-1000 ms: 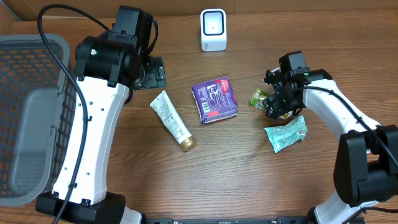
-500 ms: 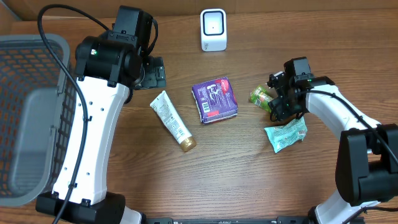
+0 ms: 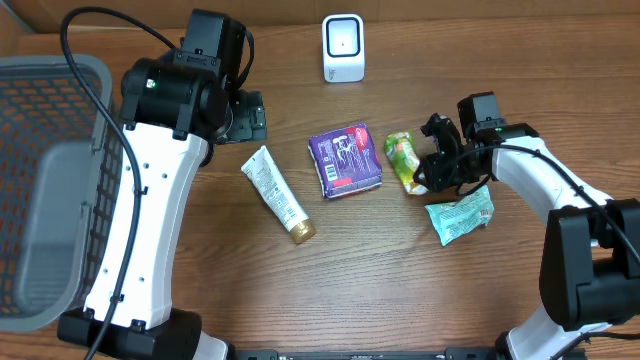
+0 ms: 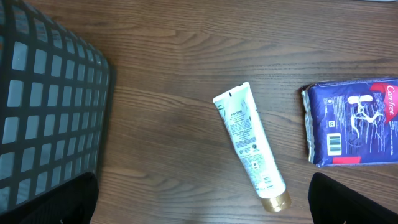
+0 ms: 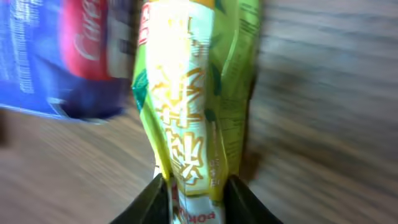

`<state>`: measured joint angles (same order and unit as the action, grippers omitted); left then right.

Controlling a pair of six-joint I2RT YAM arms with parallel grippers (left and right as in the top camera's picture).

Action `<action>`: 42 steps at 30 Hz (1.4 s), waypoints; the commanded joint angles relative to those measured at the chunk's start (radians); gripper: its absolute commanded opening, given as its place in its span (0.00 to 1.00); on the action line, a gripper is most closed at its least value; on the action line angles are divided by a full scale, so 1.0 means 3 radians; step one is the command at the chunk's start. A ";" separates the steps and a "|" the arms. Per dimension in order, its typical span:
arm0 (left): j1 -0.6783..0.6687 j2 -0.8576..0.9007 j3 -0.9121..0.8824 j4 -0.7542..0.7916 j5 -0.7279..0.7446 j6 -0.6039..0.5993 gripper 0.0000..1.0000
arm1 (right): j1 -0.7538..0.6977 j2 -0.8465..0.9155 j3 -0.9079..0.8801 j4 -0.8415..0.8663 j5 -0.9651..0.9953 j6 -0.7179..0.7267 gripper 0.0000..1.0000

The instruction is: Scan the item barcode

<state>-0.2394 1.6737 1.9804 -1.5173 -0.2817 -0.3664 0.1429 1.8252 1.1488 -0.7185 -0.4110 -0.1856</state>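
A yellow-green snack packet [image 3: 402,158] lies just right of the purple pack [image 3: 345,160]. My right gripper [image 3: 427,178] is shut on its near end. In the right wrist view the packet [image 5: 186,118] fills the middle, and both dark fingers [image 5: 239,200] of that gripper [image 5: 194,200] press its sides. The white barcode scanner [image 3: 343,47] stands at the back centre. My left gripper [image 4: 199,208] hangs open above the table with nothing between its fingers, near a white tube [image 4: 250,146] with a gold cap.
A teal packet [image 3: 460,215] lies below the right gripper. The white tube [image 3: 277,193] lies left of the purple pack [image 4: 354,130]. A grey mesh basket [image 3: 50,190] fills the left edge, and its wall [image 4: 50,106] shows in the left wrist view.
My right gripper has closed on the yellow-green packet. The packet has swung out to the left, toward the purple pack. The left arm has not moved.
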 commanded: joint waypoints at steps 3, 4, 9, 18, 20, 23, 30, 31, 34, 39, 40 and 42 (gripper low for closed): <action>0.0014 0.0001 -0.0029 0.0013 -0.0045 0.0024 1.00 | -0.0004 -0.0017 -0.0036 0.0109 -0.0584 0.0801 0.15; 0.0014 0.0001 -0.0029 0.0013 -0.0045 0.0024 1.00 | -0.0004 -0.0017 -0.0036 0.0113 -0.0584 0.0843 0.15; 0.0014 0.0001 -0.0029 0.0013 -0.0045 0.0024 1.00 | -0.0003 -0.0017 -0.0036 0.0111 -0.0324 0.0857 0.32; 0.0014 0.0001 -0.0029 0.0013 -0.0045 0.0024 0.99 | 0.0314 -0.0017 -0.0036 0.0120 0.0039 0.0867 0.58; 0.0014 0.0001 -0.0029 0.0013 -0.0045 0.0024 1.00 | 0.0421 -0.0017 -0.0036 0.0142 0.0126 0.0896 0.64; 0.0014 0.0001 -0.0029 0.0078 -0.0018 -0.0031 0.99 | 0.0582 -0.0017 -0.0036 0.0201 0.0432 0.1136 0.70; 0.0127 0.0001 -0.0029 0.0196 -0.0051 -0.0024 1.00 | 0.0646 -0.0017 -0.0036 0.0253 0.0824 0.1520 0.65; 0.0170 0.0001 -0.0029 0.0184 -0.0038 -0.0025 1.00 | 0.0646 -0.0017 -0.0036 0.0264 0.0834 0.1520 0.64; 0.0378 0.0001 -0.0029 0.0165 0.0183 -0.0025 1.00 | 0.0646 -0.0008 -0.0036 0.0299 0.0846 0.1518 0.62; 0.0905 0.0001 -0.0029 0.0122 0.0627 -0.0013 1.00 | 0.0646 0.0112 -0.0036 0.0309 0.0842 0.1504 0.59; 0.0969 0.0001 -0.0029 0.0125 0.0661 0.0053 1.00 | 0.0646 0.0114 -0.0036 0.0304 0.0842 0.1504 0.58; 0.1048 0.0001 -0.0029 0.0125 0.0666 0.0203 1.00 | 0.0647 0.0114 -0.0032 0.0299 0.0807 0.1504 0.56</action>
<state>0.0372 1.6737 1.9804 -1.4769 -0.1452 -0.3630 0.3401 1.8427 1.1412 -0.6292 -0.1745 0.2615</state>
